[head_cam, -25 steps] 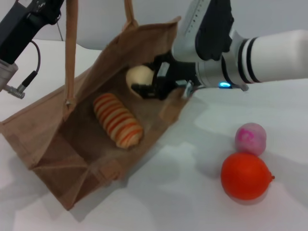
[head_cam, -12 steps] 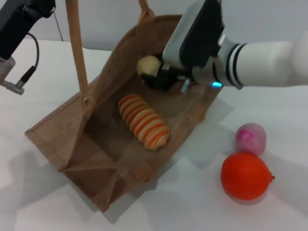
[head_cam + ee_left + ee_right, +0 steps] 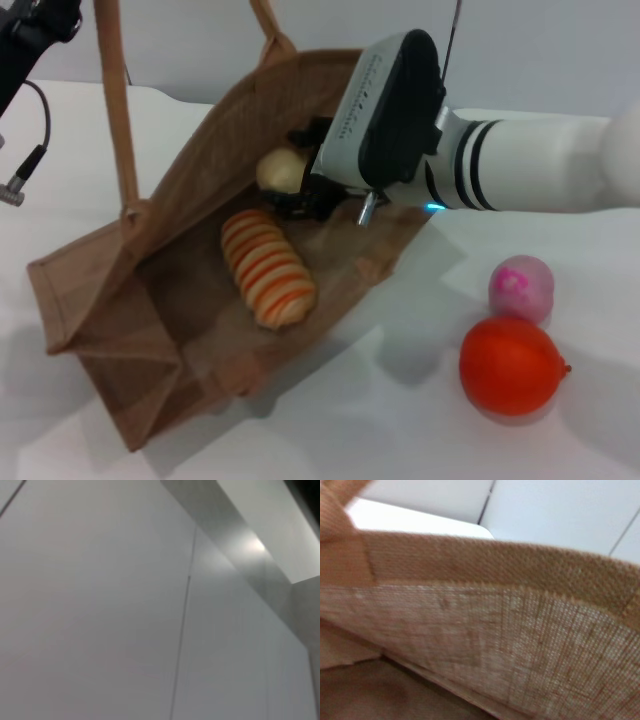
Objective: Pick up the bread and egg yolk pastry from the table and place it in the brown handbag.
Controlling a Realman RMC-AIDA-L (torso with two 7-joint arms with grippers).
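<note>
My head looks down on the brown handbag (image 3: 150, 280); my right wrist sees its weave close; my left wrist faces bare wall.

The right arm (image 3: 540, 165) is a smooth white tube ringed by two black bands near the wrist. Beyond the bands sits a bulky wrist block (image 3: 385, 110) with a light grey face, a row of small dots along one edge and a black side. A small blue-green light (image 3: 433, 208) glows under it, beside a short metal stub. The right claw (image 3: 300, 195) is black. The left arm (image 3: 25, 30) is black, with a thin black cable (image 3: 35, 150) ending in a silver plug.
</note>
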